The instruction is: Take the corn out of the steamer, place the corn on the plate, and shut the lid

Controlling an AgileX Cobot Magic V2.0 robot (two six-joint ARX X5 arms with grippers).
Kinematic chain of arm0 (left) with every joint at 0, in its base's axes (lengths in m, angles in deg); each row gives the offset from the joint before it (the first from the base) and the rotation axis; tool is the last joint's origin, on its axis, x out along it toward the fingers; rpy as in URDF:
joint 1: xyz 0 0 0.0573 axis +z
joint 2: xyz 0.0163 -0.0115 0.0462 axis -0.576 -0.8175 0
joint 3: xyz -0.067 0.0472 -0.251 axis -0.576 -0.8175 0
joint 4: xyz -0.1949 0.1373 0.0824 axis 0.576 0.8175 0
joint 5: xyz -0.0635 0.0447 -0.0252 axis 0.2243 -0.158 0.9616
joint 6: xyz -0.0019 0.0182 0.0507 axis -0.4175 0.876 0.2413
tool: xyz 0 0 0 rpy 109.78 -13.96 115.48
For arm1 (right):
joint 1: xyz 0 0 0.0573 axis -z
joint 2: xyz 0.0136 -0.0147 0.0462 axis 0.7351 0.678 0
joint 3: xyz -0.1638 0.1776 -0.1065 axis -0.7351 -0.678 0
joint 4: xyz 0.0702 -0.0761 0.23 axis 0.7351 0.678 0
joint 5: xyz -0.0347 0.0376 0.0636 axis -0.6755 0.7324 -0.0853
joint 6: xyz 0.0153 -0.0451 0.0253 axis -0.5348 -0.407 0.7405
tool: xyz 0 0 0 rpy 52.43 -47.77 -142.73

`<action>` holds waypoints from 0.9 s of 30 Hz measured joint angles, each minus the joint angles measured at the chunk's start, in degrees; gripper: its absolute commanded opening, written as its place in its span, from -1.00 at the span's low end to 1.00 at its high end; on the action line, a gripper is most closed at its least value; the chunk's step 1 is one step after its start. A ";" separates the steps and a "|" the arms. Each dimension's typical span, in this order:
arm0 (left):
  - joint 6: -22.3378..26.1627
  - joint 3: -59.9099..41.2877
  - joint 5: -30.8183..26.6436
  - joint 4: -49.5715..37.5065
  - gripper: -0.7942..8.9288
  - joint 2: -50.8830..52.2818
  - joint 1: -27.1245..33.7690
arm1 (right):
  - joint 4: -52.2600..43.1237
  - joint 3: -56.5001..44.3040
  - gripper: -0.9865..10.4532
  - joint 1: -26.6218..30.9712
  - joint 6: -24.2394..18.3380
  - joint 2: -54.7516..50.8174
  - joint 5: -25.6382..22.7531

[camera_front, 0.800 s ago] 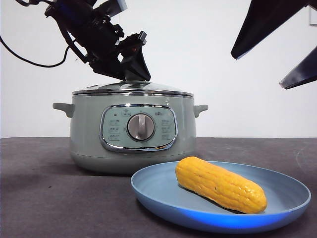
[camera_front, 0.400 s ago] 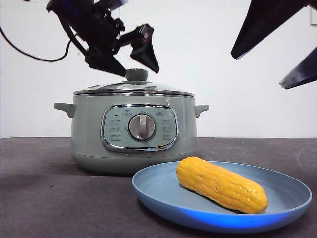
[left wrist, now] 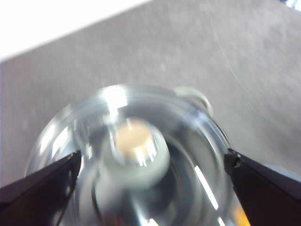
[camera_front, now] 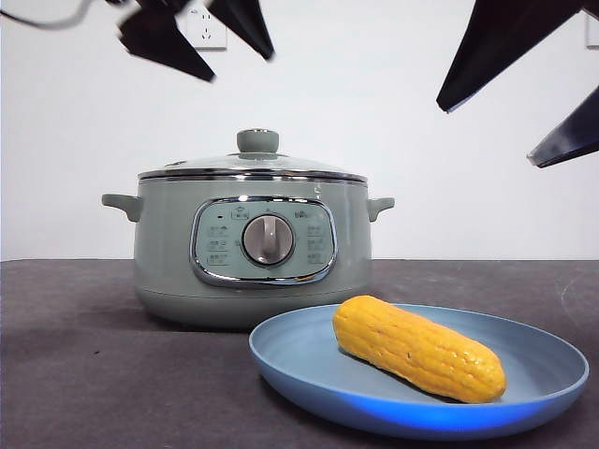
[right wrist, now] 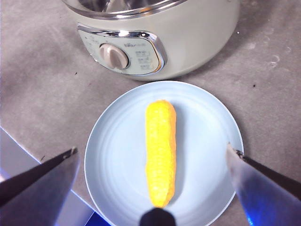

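The sage-green steamer stands on the table with the lid closed on it, its knob free. The corn lies on the light-blue plate in front of the steamer. My left gripper is open and empty, high above the knob; the left wrist view shows its jaws spread around the blurred knob from above. My right gripper is open and empty, high over the plate; the right wrist view shows it above the corn, plate and steamer.
The dark grey table runs to a white wall with a socket. The plate sits close to the steamer's front.
My left gripper has opened, let go of the lid's knob and risen up and away. The lid stays closed on the steamer. The right gripper, the corn and the plate have not moved.
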 measured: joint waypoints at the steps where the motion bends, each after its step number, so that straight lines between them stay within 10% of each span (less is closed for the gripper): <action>1: -0.04 0.00 0.04 2.71 0.36 1.68 0.00 | 0.00 0.00 0.11 0.00 -0.13 0.00 0.00; 10: -0.94 0.24 0.92 26.05 0.34 14.05 0.00 | 0.00 0.00 0.11 0.00 -0.57 0.00 0.24; 15: -0.92 0.24 1.51 34.69 -0.27 16.02 0.00 | 0.00 0.00 0.10 0.00 -0.57 0.00 0.24; 20: -0.92 0.24 1.51 37.64 -0.85 15.91 0.00 | 0.02 0.00 -0.86 0.00 -0.57 0.00 0.37; 27: -0.92 0.24 1.51 37.64 -0.85 15.91 0.00 | 0.59 0.00 -0.83 0.00 -0.59 0.00 0.39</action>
